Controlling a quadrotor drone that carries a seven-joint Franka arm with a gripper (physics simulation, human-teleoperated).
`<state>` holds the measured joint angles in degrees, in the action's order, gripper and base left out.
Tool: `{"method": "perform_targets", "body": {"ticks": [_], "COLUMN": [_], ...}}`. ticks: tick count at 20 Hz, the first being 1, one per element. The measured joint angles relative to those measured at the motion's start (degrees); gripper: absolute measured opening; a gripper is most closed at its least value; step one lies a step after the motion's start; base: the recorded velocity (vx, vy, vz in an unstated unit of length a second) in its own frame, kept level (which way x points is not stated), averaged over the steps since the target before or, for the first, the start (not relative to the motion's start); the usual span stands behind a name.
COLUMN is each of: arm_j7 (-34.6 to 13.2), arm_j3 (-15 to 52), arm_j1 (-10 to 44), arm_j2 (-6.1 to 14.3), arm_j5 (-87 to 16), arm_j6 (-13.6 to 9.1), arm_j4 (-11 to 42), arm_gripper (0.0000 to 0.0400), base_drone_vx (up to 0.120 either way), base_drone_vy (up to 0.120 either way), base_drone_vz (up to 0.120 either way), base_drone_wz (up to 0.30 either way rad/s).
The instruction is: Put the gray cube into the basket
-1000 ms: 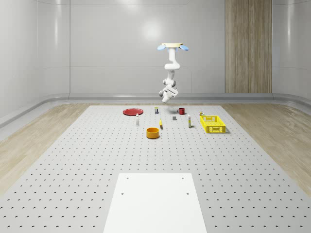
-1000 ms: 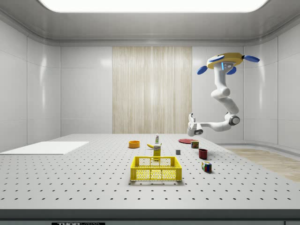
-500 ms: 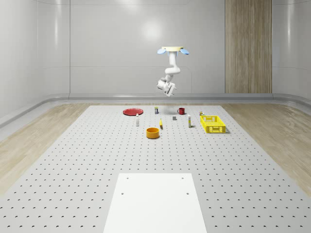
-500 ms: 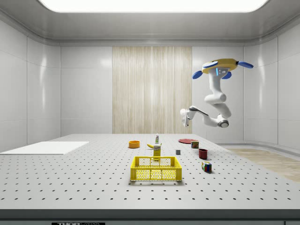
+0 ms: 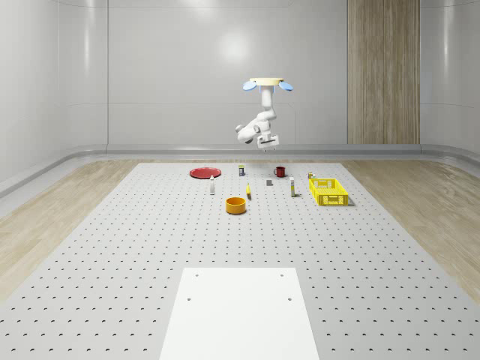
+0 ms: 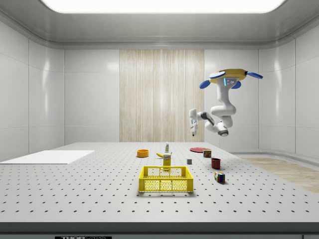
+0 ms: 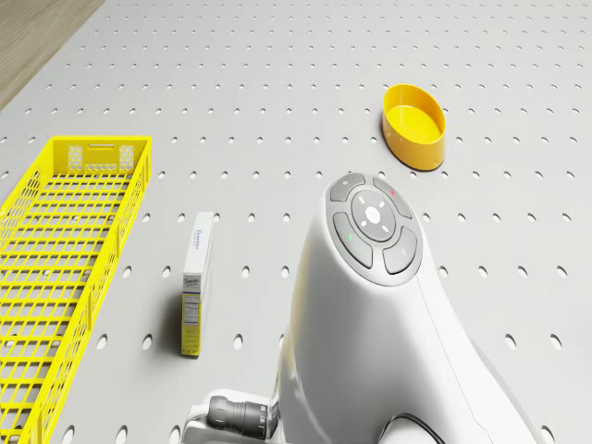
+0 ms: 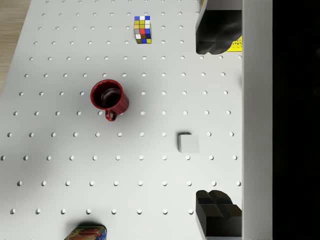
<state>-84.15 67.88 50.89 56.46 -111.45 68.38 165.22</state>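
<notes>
Fingers cut off, apart above gray cube

The wrist view's edge cuts off a printed can and both fingers; the basket runs past the drone view's edge.

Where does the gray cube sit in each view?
Whole-scene view: gray cube on the table, just left of the red mug.
Side view: cube left of the mug.
Wrist view: cube near the mug.
Shared landmark: the red mug.
</notes>
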Motion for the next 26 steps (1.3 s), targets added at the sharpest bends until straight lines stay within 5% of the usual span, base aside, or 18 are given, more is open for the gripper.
{"method": "perform_targets", "body": {"ticks": [9, 26], "arm_j7": [-4.8, -7.6], "arm_j3": [3.6, 6.0], "arm_j1": [7.1, 10.4], "arm_j2": [3.9, 9.4], "arm_j5": [-2.2, 0.0], "arm_j6": [-1.5, 2.2], "arm_j4": [0.7, 0.4], "arm_gripper": [0.0400, 0.0400], "base_drone_vx": [0.053, 0.014], "base_drone_vy": [-0.044, 0.000], "base_drone_vz": [-0.076, -0.120], "base_drone_wz": [0.000, 0.000]}}
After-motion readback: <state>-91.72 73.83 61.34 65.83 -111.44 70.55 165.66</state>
